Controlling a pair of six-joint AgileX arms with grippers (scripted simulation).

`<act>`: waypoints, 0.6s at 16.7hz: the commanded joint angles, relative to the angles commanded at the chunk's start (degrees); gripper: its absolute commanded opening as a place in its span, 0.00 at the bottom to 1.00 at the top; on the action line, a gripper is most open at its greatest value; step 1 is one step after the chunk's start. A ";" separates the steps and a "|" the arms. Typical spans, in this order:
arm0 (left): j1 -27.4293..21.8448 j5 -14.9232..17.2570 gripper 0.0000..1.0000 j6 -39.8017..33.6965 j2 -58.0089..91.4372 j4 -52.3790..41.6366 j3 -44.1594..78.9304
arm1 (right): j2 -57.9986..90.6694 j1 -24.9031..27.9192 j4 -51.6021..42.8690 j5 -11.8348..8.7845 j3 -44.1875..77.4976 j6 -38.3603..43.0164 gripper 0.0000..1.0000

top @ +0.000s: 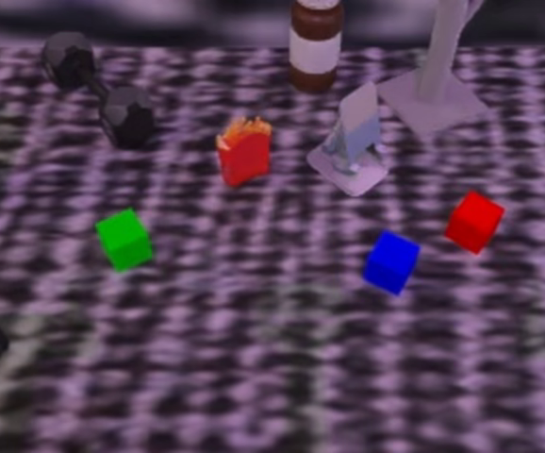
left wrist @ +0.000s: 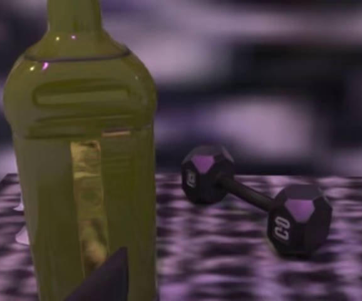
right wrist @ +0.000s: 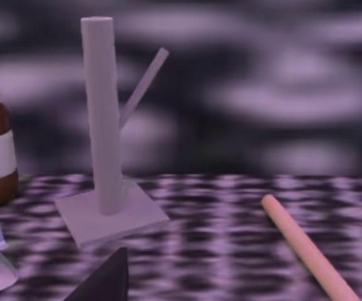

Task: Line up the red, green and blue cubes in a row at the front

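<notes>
The green cube [top: 124, 240] sits on the left part of the table. On the right part rests the blue cube [top: 391, 261], with the red cube [top: 474, 221] just right of it and a little farther back. All three lie apart and none is held. Only a dark tip of my left gripper [left wrist: 106, 282] shows in the left wrist view, close to a green bottle [left wrist: 81, 157]. A like dark tip of my right gripper [right wrist: 109, 279] shows in the right wrist view, low over the cloth. The right arm is outside the top view.
At the back stand a black dumbbell [top: 103, 90], a red carton with a jagged orange top [top: 244, 151], a brown jar [top: 315, 42], a small figure on a plate [top: 353, 142] and a pale stand [top: 433, 94]. A pink rod [right wrist: 306, 248] lies at the right.
</notes>
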 joint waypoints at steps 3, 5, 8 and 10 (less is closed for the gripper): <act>0.00 0.00 1.00 0.00 0.00 0.00 0.00 | 0.57 0.04 -0.37 0.04 0.56 -0.21 1.00; 0.00 0.00 1.00 0.00 0.00 0.00 0.00 | 3.52 0.34 -2.29 0.15 3.49 -1.27 1.00; 0.00 0.00 1.00 0.00 0.00 0.00 0.00 | 12.47 1.41 -7.78 0.21 12.29 -4.29 1.00; 0.00 0.00 1.00 0.00 0.00 0.00 0.00 | 21.42 2.47 -12.85 0.16 20.50 -7.06 1.00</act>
